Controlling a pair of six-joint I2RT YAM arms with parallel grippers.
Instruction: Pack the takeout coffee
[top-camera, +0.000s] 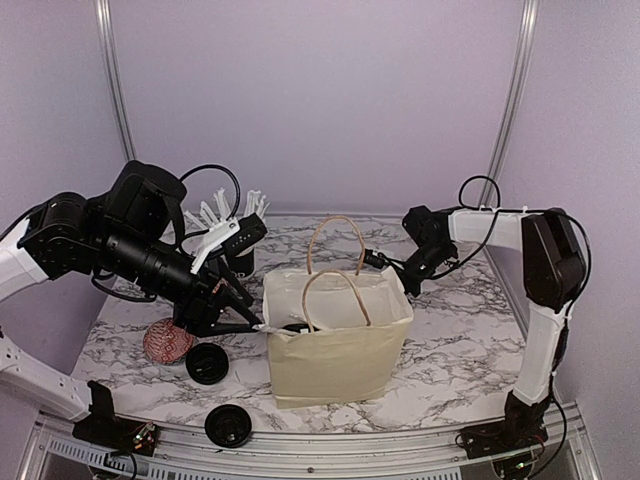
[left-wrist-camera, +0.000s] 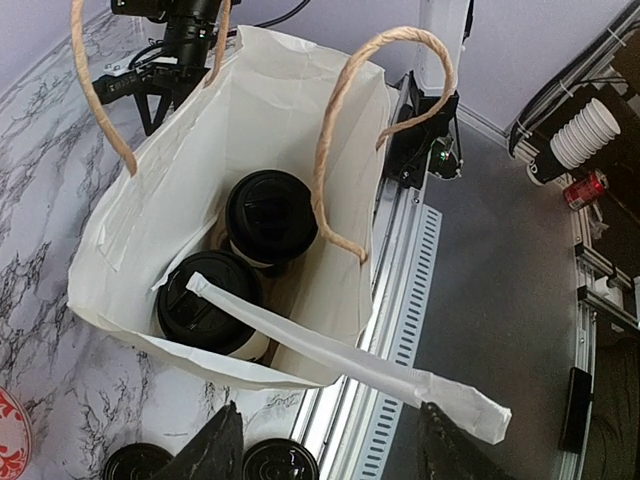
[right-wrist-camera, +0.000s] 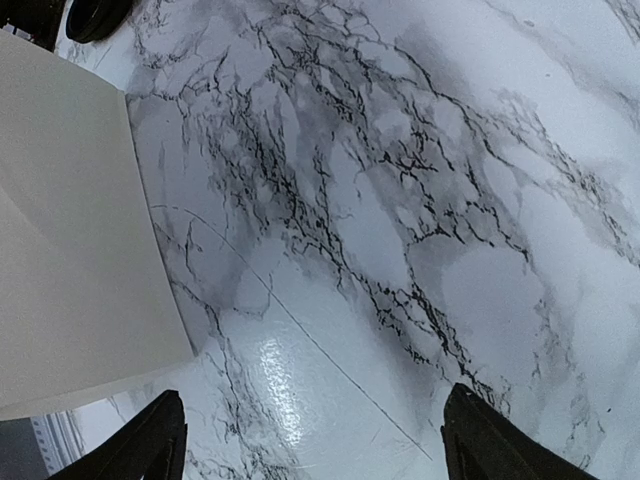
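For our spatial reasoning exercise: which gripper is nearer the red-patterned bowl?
Left. The left gripper sits between bowl and bag; the right gripper is beyond the bag's far side.

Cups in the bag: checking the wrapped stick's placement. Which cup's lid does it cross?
The cup lower in the left wrist view; the white stick crosses its lid. The other cup, deeper in the bag, has a bare lid.

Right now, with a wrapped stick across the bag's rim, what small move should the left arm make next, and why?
Probably close the left pincer on the wrapped stick's outer end and tip it into the bag: its inner end rests on a lidded cup, the rest overhangs the rim, and the jaws stand open.
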